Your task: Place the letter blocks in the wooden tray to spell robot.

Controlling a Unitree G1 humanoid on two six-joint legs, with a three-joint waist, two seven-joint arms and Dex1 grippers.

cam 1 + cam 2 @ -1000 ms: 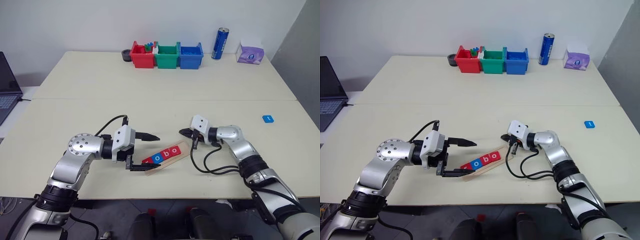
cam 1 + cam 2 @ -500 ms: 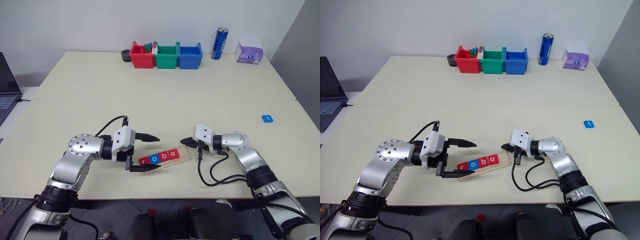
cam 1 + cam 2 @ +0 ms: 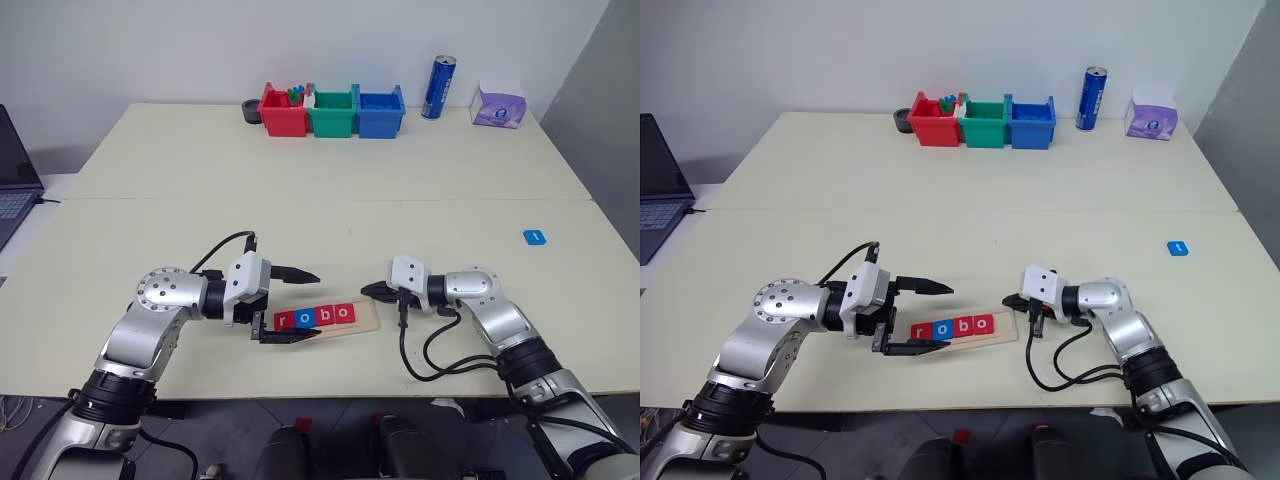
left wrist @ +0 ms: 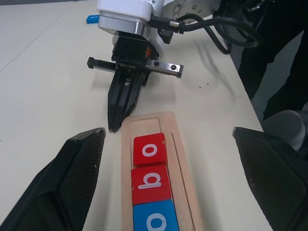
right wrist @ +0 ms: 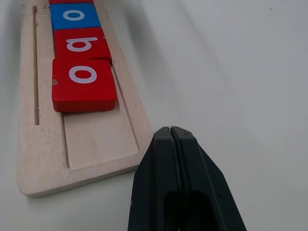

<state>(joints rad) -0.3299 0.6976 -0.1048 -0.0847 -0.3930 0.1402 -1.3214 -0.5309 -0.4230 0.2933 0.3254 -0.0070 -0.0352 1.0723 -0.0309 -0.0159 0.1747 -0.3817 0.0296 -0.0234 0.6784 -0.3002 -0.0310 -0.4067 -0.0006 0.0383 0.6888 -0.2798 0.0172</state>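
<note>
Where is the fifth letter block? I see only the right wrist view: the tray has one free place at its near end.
Observer: One blue tile lies on the table, far to the robot's right of the wooden tray.
Operator: Which letter stands first in the tray?
Observer: A red r, so the row reads r, o, b, o.
Operator: How is the left gripper?
Observer: The left gripper is open, with one finger on each side of the tray's left end.
</note>
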